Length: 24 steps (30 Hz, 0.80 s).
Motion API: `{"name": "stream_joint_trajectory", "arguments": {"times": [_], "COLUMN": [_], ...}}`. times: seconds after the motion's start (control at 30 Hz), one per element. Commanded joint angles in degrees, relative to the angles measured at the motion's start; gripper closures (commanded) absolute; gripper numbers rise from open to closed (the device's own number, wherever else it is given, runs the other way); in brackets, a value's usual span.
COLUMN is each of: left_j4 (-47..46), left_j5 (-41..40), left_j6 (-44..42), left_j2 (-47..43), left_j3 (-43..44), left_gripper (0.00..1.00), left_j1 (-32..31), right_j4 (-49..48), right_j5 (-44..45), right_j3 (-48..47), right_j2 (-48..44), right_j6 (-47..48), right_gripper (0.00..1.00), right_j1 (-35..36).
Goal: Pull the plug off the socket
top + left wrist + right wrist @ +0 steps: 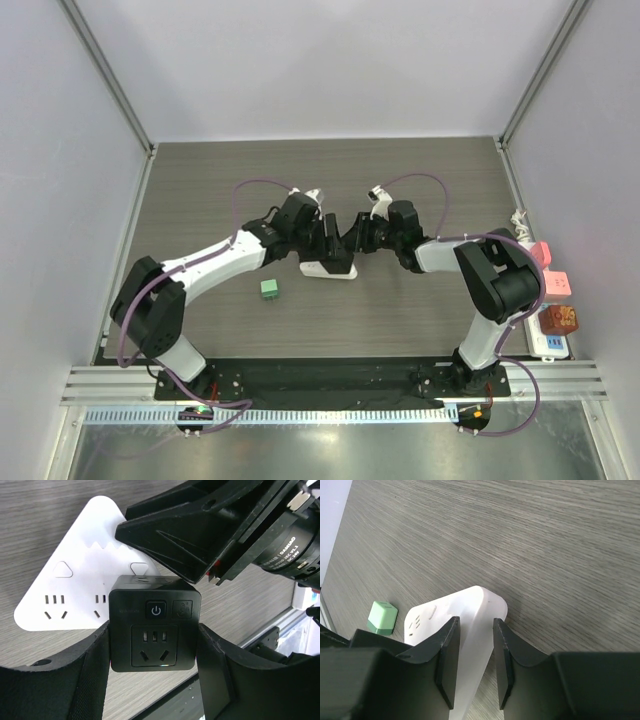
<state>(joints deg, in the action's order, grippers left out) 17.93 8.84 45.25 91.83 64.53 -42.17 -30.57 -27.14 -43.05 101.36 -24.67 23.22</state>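
Shows white on the triangular socket strip, black on the plug adapter, pale green on the small block, grey wood-grain on the tabletop.

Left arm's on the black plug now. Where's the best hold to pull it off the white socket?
Grip the black plug by its two flat side faces, approaching head-on. The boxy body stands proud of the white socket, so the left gripper straddles it, clear of the power button.

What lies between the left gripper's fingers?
The black plug, seated on the white socket; the left gripper presses both its sides, in the left wrist view.
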Motion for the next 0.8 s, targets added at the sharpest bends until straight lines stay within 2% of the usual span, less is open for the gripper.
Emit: {"name": "stream_joint_trajectory", "arguments": {"times": [0.0,0.03,0.13,0.2,0.27,0.3,0.37,0.4,0.43,0.57,0.6,0.7,0.77], "left_j4": [-1.0,2.1,12.4,13.3,10.1,5.6,-0.9,-5.3,-5.6,2.8,3.2,3.0,3.3], "left_j5": [-1.1,-5.3,-21.3,-19.2,-12.2,-9.4,2.7,4.8,5.3,-5.8,-10.6,-16.9,-23.9], "left_j6": [1.9,-0.5,-8.5,-8.8,-7.0,-5.7,0.4,2.4,3.6,-4.9,-6.7,-13.7,-16.8], "left_j2": [-3.5,-3.5,-2.7,-1.6,-1.9,-2.4,-2.5,-1.9,-1.4,-0.7,-0.9,-1.0,-0.1], "left_j3": [0.5,1.9,8.2,9.0,6.5,4.9,-0.4,-1.7,-2.1,2.3,2.4,1.2,1.1], "left_gripper": [1.00,1.00,1.00,1.00,1.00,1.00,1.00,1.00,1.00,1.00,1.00,1.00,1.00], "left_j1": [-1.7,-1.7,-8.0,-8.8,-7.2,-6.4,-2.6,-1.6,-0.9,-4.2,-5.2,-8.7,-11.2], "right_j4": [6.7,6.7,6.6,6.5,6.4,6.4,5.8,5.7,5.7,6.7,7.7,9.2,8.7], "right_j5": [6.7,6.6,6.6,6.6,6.2,6.2,6.0,6.0,6.0,5.1,3.9,2.3,1.7], "right_j3": [2.4,2.4,2.4,2.4,2.4,2.5,3.1,3.1,3.1,2.4,2.1,2.0,2.7], "right_j2": [0.9,1.0,0.9,0.7,0.4,0.2,-0.2,-0.3,-0.4,-0.4,-0.4,-1.7,-2.7], "right_j6": [4.9,5.0,4.9,4.8,4.9,4.9,5.0,5.0,5.0,3.7,3.4,1.3,0.9], "right_gripper": [0.99,0.99,0.99,0.99,0.99,0.99,0.99,0.99,0.99,0.99,0.99,0.99,0.99], "right_j1": [-0.4,-0.5,-0.5,-0.5,-0.5,-0.4,-0.5,-0.5,-0.5,-1.0,-1.3,-2.0,-2.1]}}
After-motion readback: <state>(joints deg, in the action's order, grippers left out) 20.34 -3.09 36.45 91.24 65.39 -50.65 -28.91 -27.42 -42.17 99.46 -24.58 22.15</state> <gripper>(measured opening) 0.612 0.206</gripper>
